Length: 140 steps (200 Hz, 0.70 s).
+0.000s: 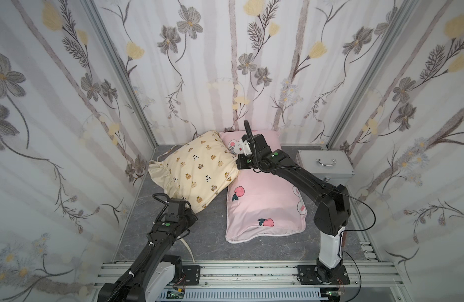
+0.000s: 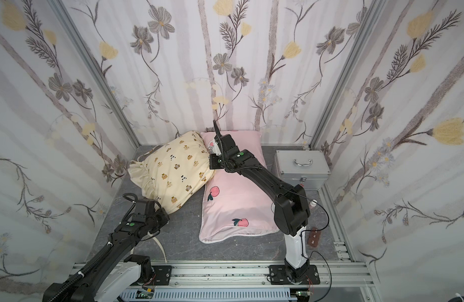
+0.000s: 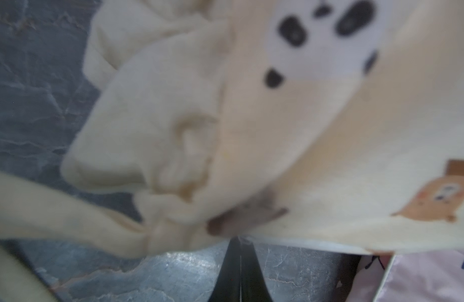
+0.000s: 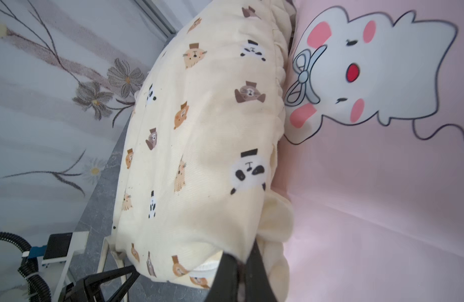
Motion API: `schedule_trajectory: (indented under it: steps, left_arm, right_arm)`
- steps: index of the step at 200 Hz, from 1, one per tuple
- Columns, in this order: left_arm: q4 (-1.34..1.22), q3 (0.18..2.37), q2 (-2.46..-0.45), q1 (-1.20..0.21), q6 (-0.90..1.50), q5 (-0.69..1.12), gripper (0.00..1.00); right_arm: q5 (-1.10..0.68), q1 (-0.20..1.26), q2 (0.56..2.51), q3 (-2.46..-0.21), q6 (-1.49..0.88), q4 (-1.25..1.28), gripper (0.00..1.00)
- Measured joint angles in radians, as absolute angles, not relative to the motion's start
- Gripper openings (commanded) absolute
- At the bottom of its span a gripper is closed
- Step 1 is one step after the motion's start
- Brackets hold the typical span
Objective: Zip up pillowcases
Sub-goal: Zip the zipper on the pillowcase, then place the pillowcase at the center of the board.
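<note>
Currently both grippers, left gripper [image 3: 240,241] and right gripper [image 4: 245,257], pinch closed on the cream ruffled bear-print pillowcase [image 1: 196,170] at frame centre; opposing pulls could tear fabric free.

Left wrist view is a blurry mess: the cream pillow [image 3: 291,146] fills it, prints smeared, and there's a dark smudge at its hem I can't make out. The left gripper [image 3: 240,264] is cut off by the frame edge, and the zipper isn't findable. In both top views the right arm [image 1: 285,172] covers part of the pink pillow [image 1: 262,206] and its mouse print.
</note>
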<state>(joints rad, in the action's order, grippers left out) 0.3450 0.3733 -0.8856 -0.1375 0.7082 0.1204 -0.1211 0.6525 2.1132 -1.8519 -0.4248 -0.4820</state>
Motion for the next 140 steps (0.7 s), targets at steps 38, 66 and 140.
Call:
schedule_trajectory:
  steps: [38, 66, 140]
  left_arm:
    - [0.322, 0.373, -0.877, -0.136, 0.711, 0.13, 0.0]
    - [0.329, 0.379, -0.905, -0.131, 0.711, 0.121, 0.2]
    - [0.233, 0.421, -1.154, 0.047, 0.67, 0.082, 0.53]
  right_arm:
    - [-0.131, 0.622, 2.114, -1.885, -0.422, -0.511, 0.0]
    - [-0.138, 0.635, 2.124, -1.881, -0.406, -0.518, 0.21]
    - [-0.174, 0.527, 1.663, -1.251, -0.349, -0.506, 1.0]
